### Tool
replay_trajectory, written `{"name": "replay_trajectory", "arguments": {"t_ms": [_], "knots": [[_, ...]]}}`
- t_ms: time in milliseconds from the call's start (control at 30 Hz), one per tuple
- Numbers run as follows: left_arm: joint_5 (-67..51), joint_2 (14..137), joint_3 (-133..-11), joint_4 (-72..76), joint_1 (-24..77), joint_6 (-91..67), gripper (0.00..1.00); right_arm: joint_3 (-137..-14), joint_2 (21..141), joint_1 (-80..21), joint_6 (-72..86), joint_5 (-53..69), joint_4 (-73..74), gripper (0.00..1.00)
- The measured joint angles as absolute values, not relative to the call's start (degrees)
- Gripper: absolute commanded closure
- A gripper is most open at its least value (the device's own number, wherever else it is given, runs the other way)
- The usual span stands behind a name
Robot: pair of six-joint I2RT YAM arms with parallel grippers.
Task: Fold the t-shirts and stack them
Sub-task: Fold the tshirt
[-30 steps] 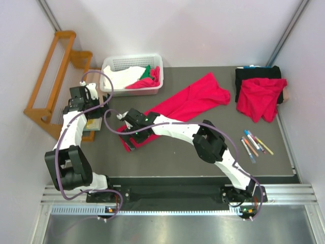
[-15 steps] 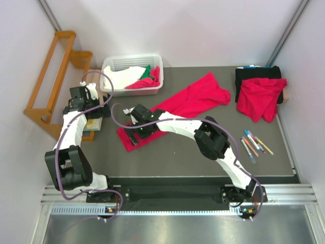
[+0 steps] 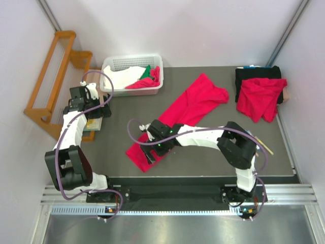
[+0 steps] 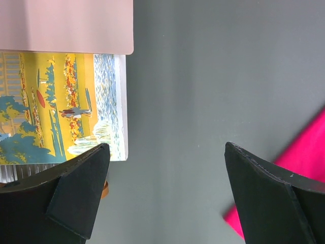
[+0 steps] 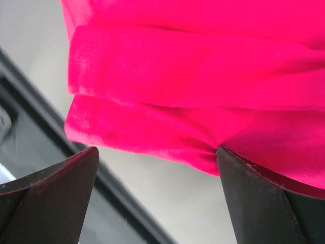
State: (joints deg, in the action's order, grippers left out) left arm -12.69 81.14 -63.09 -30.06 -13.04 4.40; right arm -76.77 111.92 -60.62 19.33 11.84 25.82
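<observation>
Bare dark grey tabletop (image 3: 114, 147) lies open left of the long crimson-red cloth t-shirt (image 3: 193, 101) stretched diagonally across the middle. A white plastic mesh basket (image 3: 127, 63) blocks the far left corner; a crumpled crimson-red cloth t-shirt (image 3: 261, 99) fills the far right corner.

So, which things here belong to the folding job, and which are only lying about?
Job: long red t-shirt spread on the table; crumpled red t-shirt at far right; black t-shirt under it; red, white and green cloths in the white basket, possibly more shirts.
Lying about: the basket itself, picture book, wooden rack.
</observation>
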Motion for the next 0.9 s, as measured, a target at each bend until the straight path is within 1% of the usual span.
{"name": "replay_trajectory", "arguments": {"t_ms": [200,367,567,700,833,900], "knots": [[-12.9,81.1,-63.1,-30.1,-13.0,4.5,0.01,-67.6,104.4,-62.0,20.9,12.1,28.8,0.0],[-13.1,81.1,-63.1,-30.1,-13.0,4.6,0.01,-66.7,102.5,-62.2,21.1,11.2,35.7,0.0],[-13.1,81.1,-63.1,-30.2,-13.0,4.7,0.01,-73.4,102.5,-64.9,21.0,7.8,43.0,0.0],[-13.0,80.3,-63.1,-30.6,-13.0,4.8,0.01,-79.5,102.8,-72.1,20.2,2.5,45.8,0.0],[-12.7,78.8,-63.1,-30.9,-13.0,4.8,0.01,-80.9,104.0,-79.0,19.6,-1.5,46.7,0.0],[-12.5,78.1,-63.1,-30.9,-13.0,4.6,0.01,-80.8,105.4,-80.6,19.5,-3.4,46.9,0.0]]}}
